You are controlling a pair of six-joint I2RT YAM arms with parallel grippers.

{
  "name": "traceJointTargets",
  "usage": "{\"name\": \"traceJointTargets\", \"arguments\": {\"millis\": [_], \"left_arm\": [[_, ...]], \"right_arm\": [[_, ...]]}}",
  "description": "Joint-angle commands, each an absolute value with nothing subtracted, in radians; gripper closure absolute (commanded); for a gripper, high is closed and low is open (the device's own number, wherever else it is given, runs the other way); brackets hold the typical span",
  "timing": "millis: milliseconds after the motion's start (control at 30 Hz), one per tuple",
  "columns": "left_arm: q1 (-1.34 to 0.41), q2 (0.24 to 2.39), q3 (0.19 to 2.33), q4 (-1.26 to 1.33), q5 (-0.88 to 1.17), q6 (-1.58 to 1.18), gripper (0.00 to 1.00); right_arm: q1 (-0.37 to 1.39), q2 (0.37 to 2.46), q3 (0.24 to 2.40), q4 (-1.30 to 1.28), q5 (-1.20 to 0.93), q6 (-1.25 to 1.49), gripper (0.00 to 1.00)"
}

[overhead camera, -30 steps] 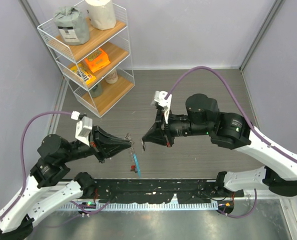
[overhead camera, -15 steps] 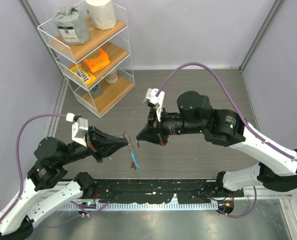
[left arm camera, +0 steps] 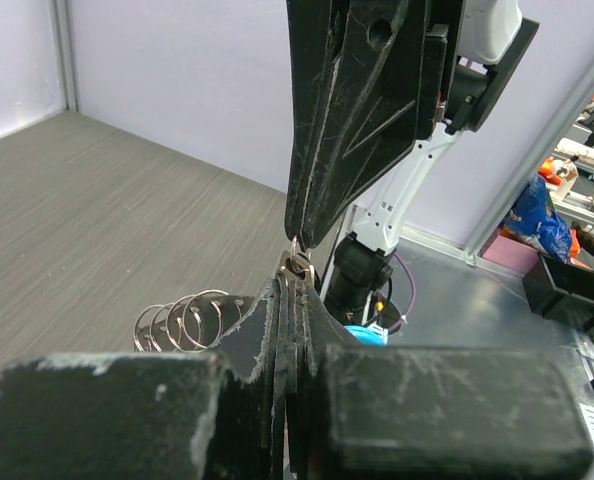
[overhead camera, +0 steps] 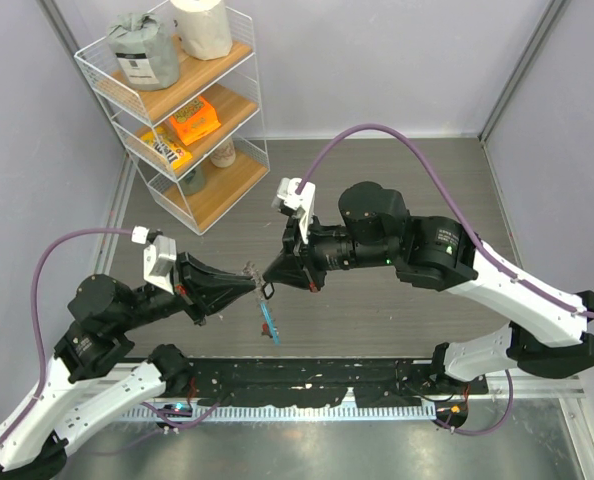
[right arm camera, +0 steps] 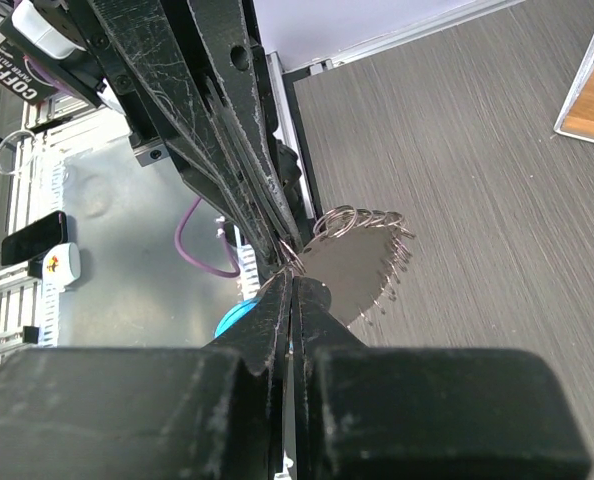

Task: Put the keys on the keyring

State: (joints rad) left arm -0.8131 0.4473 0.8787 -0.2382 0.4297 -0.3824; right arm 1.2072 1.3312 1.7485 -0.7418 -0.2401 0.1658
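L jaws pinch the keyring [right arm camera: 362, 270], mid-air above the table [overhead camera: 397, 170]. R jaws, pressed together, meet them tip-to-tip. Blue-tagged keyring [overhead camera: 268, 320] dangles just below the tips, near the table's front edge.

The right gripper [overhead camera: 268, 284] has moved left, now meeting the left gripper's [overhead camera: 247, 283] keyring [overhead camera: 252, 270].

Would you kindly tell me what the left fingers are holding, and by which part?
The keyring, its edge clamped between the left fingers.
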Motion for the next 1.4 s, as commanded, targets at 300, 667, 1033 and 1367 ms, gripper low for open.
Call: {"name": "traceJointTargets", "arguments": {"millis": [300,667,1033,1367], "left_arm": [[-0.811,0.434,0.900,-0.193,0.430,-0.368,1.00],[-0.810,0.431,0.899,-0.189,0.443,-0.370,1.00],[-0.810,0.410,0.897,-0.166,0.480,-0.380,1.00],[-0.810,0.403,0.890,-0.141,0.511,-0.384,1.00]], "right_arm": [[1.218,1.351,1.806,-0.726,-0.216,0.181,0.94],[1.220,1.348,1.798,-0.721,-0.196,0.193,0.94],[1.220,1.336,1.778,-0.710,-0.176,0.207,0.94],[1.220,1.338,1.776,-0.707,-0.172,0.229,0.94]]}}
